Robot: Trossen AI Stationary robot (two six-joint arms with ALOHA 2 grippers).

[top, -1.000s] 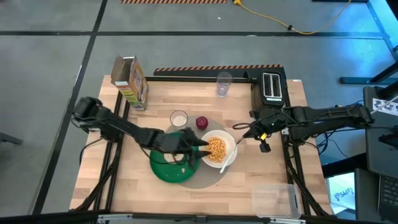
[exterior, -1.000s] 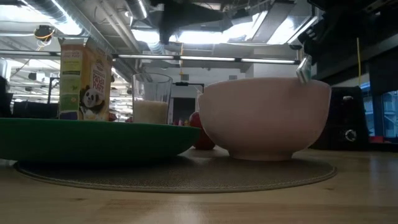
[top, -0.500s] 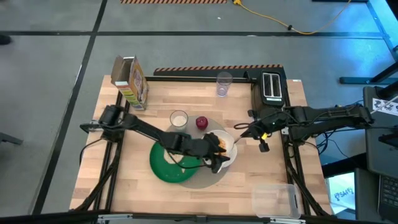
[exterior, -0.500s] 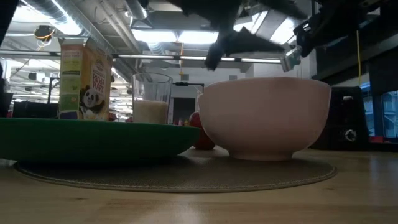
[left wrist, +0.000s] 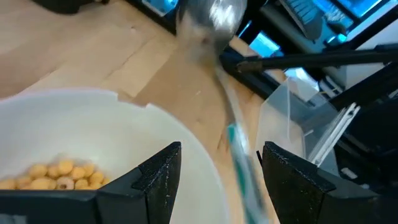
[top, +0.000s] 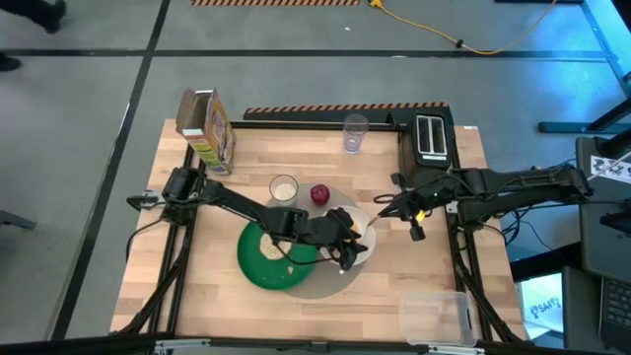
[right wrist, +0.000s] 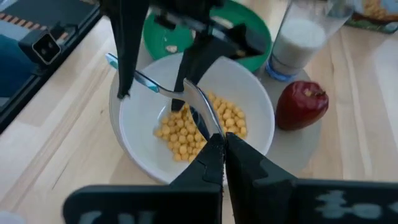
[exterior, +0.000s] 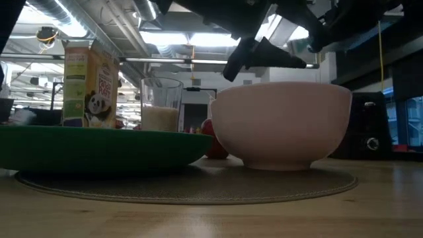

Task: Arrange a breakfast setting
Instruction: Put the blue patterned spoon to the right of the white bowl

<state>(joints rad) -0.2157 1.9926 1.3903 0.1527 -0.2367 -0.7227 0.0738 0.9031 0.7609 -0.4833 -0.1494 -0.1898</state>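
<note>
A white bowl (right wrist: 143,130) of cereal, a green plate (top: 258,266) with a pale bagel (top: 267,250), a red apple (top: 319,193) and a milk glass (top: 283,187) stand on or beside the round grey mat (top: 320,288). The silver spoon (right wrist: 186,93) slants above the bowl, its teal-tipped handle end (right wrist: 112,59) away from my right gripper (right wrist: 219,142), which is shut at the spoon's bowl end. My left gripper (left wrist: 221,168) is open over the bowl's near right rim. Its fingers stand on either side of the handle (left wrist: 235,149) without touching it. My right gripper has the spoon by the tip of its bowl end (right wrist: 211,127), pinched between the two shut fingers. It comes from the table's right side, slanting down, roughly along the spoon. The spoon is lifted over the cereal with its handle reaching past the bowl's rim. The fingertips hide the exact spot.
A cereal box (top: 207,128) stands at the far left. An empty glass (top: 355,133) and a toaster (top: 431,136) are at the far edge, and a clear container (top: 434,316) sits at the near right corner. Bare wood lies near the front left.
My left gripper has swung from over the green plate toward the table's right edge and sunk a little. It now straddles the spoon's handle over the bowl, still open. The handle end has risen above the bowl's rim as my right gripper tipped.
</note>
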